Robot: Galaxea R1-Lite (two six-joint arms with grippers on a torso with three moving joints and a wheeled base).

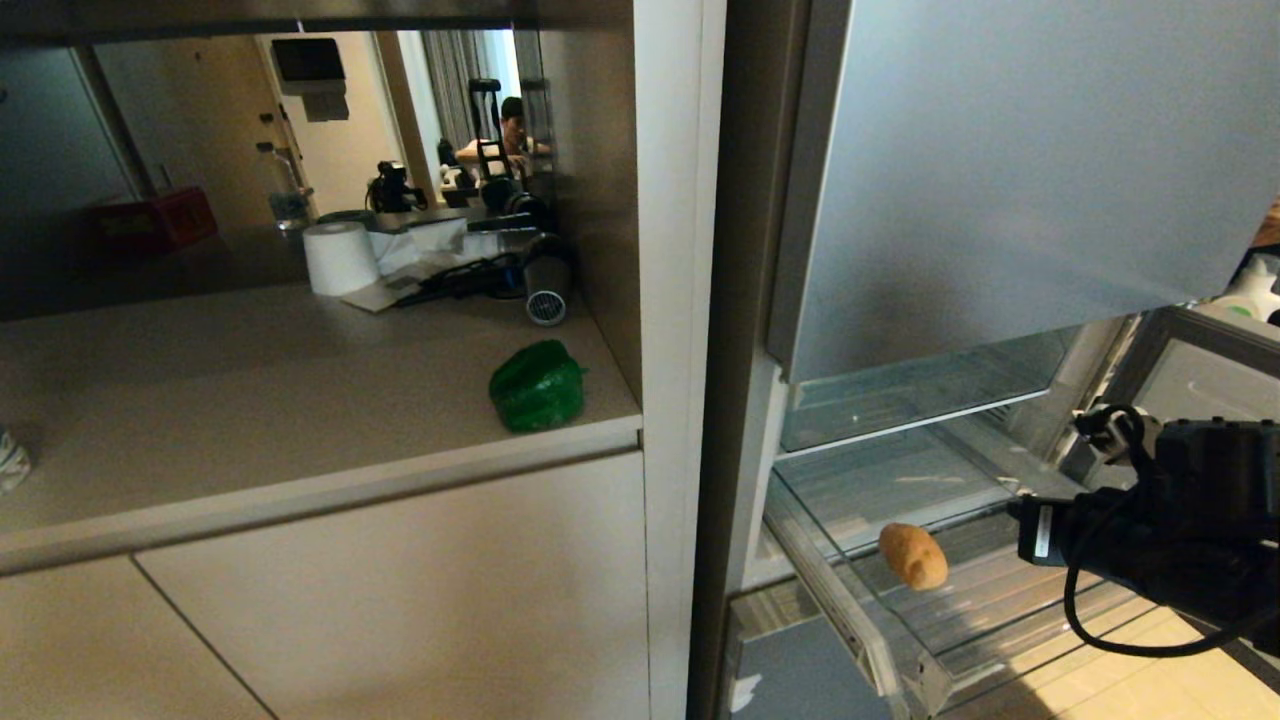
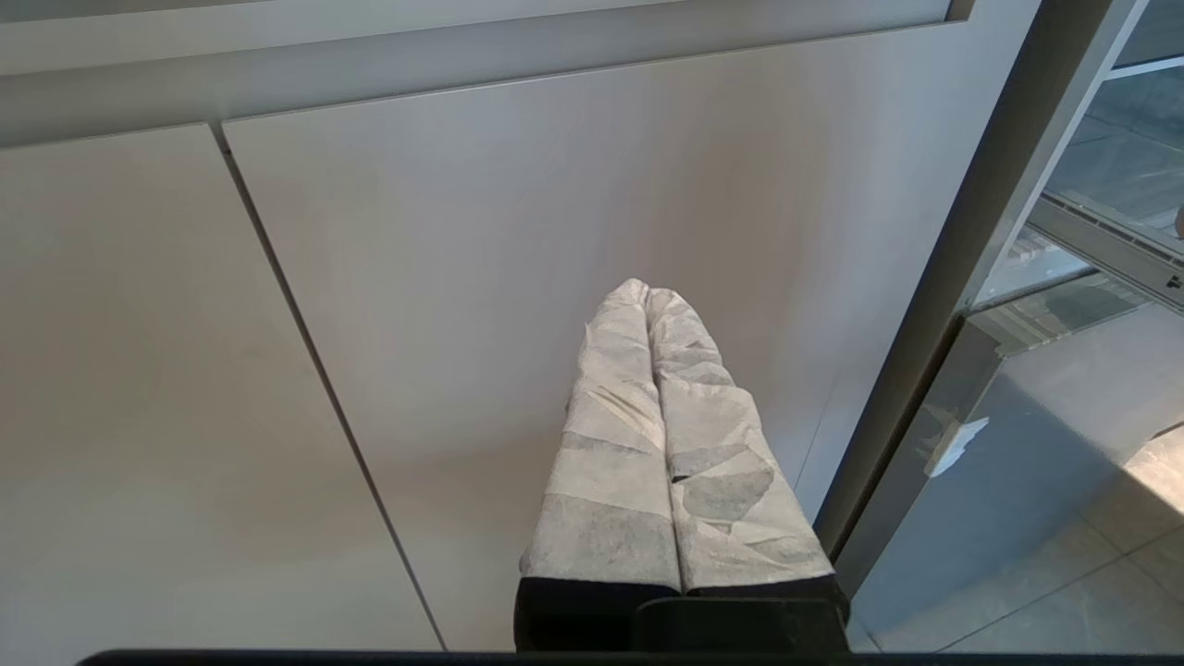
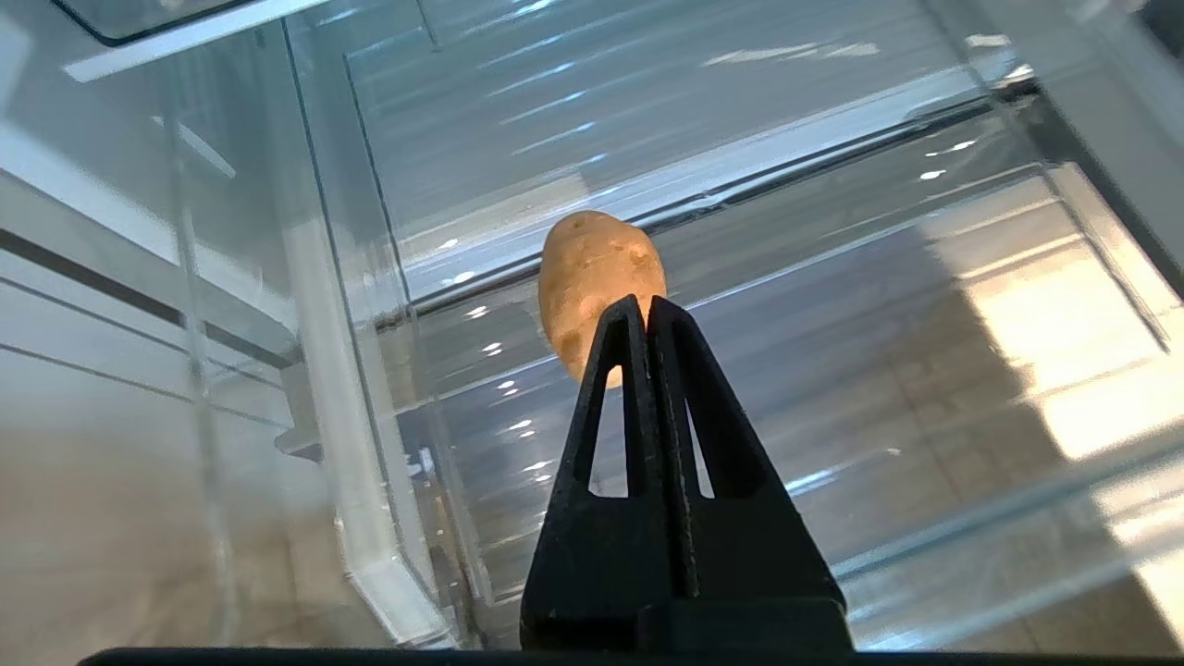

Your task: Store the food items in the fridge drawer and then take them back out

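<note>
1. Two fingers of the right pincer (image 3: 646, 310) were pressed together, gripping nothing; spreading them seemed the first need.
2. The potato (image 3: 599, 282) lay just beyond, inside the fridge drawer (image 1: 850, 610).
3. The bell pepper (image 1: 537, 386) sat near the right end of the surface (image 1: 250, 420).

Right gripper (image 3: 646, 310) reaching forward, jaws closed (empty), left gripper (image 2: 647, 301) parked, fingers together

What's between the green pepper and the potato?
In the head view, a pale upright cabinet panel and the fridge's grey edge stand between the green pepper on the counter and the potato in the clear drawer.
</note>
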